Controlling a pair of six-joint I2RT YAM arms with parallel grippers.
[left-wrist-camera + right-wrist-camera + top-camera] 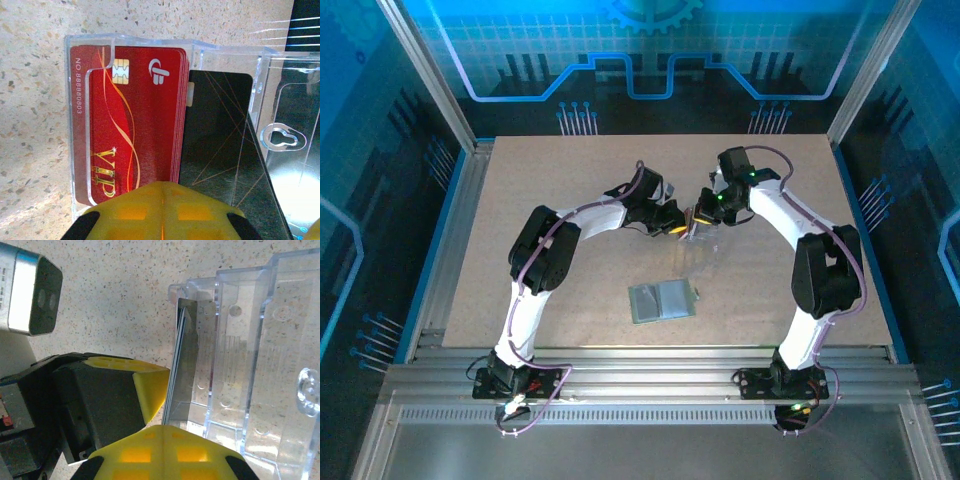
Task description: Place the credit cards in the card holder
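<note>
Red cards (pixel 135 115) sit in the clear case (pixel 225 52) your left gripper (pixel 162 202) pinches while your right gripper (pixel 162 442) nips the black card (pixel 220 140), likely next drawn out toward the card holder (pixel 663 300) lying apart.

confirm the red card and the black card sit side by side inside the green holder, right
Wrong container: the red card and the black card sit side by side inside the clear plastic case, as the left wrist view shows.

The red card (pixel 135 120) carries gold swirls and VIP lettering, the black card (pixel 220 135) thin gold lines; the case (pixel 260 60) is clear, the card holder (pixel 663 300) pale grey-green.
</note>
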